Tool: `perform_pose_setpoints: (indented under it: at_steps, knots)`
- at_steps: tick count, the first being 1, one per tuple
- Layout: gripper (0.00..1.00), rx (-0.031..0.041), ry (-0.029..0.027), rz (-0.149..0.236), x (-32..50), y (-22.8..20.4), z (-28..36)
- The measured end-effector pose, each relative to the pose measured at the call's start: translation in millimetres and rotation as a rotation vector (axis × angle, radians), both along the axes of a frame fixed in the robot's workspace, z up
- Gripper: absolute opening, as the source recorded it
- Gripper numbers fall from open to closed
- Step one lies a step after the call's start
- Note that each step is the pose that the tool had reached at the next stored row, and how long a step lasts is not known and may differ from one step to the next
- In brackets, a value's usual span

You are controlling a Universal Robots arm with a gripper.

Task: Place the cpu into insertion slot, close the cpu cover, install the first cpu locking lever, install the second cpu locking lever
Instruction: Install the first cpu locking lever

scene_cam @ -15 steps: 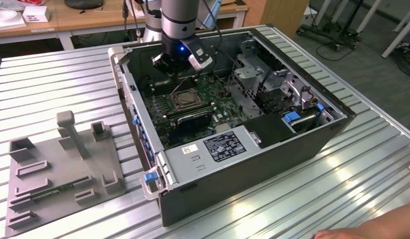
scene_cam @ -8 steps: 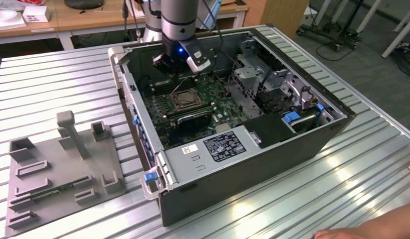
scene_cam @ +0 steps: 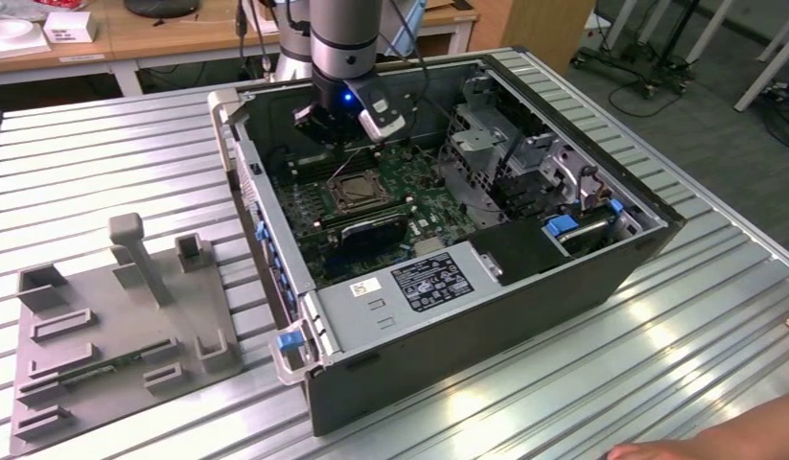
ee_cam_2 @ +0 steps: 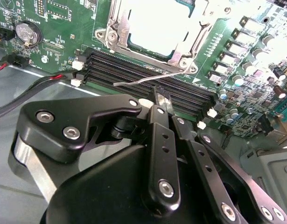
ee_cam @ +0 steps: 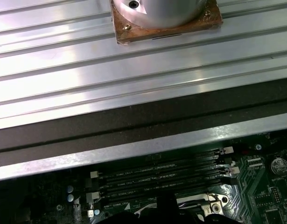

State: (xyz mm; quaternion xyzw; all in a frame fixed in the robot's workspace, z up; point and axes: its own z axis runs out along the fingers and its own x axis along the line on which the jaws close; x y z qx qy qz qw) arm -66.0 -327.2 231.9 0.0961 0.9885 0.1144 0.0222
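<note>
The cpu (ee_cam_2: 157, 25) lies in the insertion slot (scene_cam: 356, 189) on the green motherboard, its top showing bright silver. The cpu cover (ee_cam_2: 183, 49) lies flat over it, framing the chip. A thin wire locking lever (ee_cam_2: 143, 80) sticks out from the socket's corner over the black memory slots. My gripper (ee_cam_2: 160, 97) hangs just behind the socket, its black fingers (ee_cam_2: 159, 140) brought together, tips right beside the lever wire. I cannot tell if they touch it. In the exterior view the gripper (scene_cam: 343, 149) sits inside the open case, just behind the slot.
The case walls (scene_cam: 260, 192) and a drive cage (scene_cam: 509, 153) close in around the board. A coin battery (ee_cam_2: 26, 32) and a red-black cable (ee_cam_2: 40, 81) lie near the memory slots (ee_cam_2: 129, 67). A grey fixture plate (scene_cam: 113, 316) sits at the exterior view's left. A person's hand (scene_cam: 727, 441) rests at the table's edge.
</note>
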Motion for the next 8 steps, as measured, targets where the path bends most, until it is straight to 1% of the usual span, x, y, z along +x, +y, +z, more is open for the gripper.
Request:
perform_pose_setpoints:
  at_steps: [8]
  knots:
    - [0.10,-0.0003,0.0001,0.000,1.3,-0.1,-2.3]
